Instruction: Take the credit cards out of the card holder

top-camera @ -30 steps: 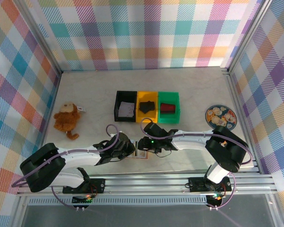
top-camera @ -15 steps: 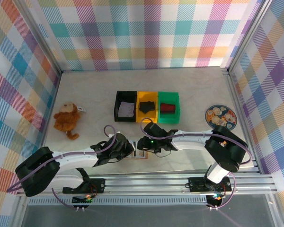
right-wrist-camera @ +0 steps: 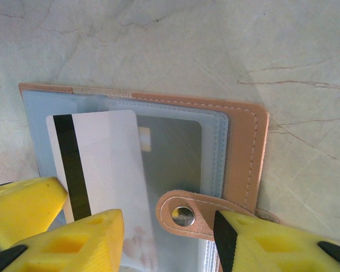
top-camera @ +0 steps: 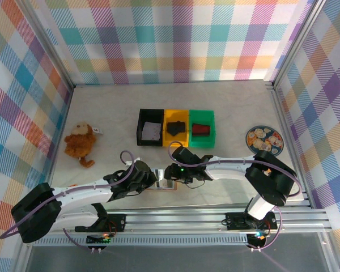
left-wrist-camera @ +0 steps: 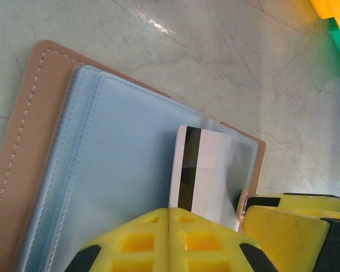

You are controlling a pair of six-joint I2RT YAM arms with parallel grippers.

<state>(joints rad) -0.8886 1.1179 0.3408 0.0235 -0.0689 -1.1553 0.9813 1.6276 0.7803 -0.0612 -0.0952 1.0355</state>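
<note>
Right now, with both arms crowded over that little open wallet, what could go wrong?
The card looks only partly out of its clear sleeve, with the left jaws shut at its edge; they might slip off. The card holder lies flat on the table with the right jaws open around its snap strap, not gripping, so it could slide with the card. The two yellow jaws are close and might bump.

The card holder (right-wrist-camera: 243, 147) is pinkish-tan with pale stitching, a silver snap (right-wrist-camera: 183, 214) and a pale blue lining. The credit card (right-wrist-camera: 110, 153) is white with a black stripe. The left gripper (left-wrist-camera: 169, 218) and right gripper (right-wrist-camera: 167, 221) are yellow. The table (top-camera: 102, 107) is marbled beige, the walls (top-camera: 175, 39) pastel plaid.
</note>
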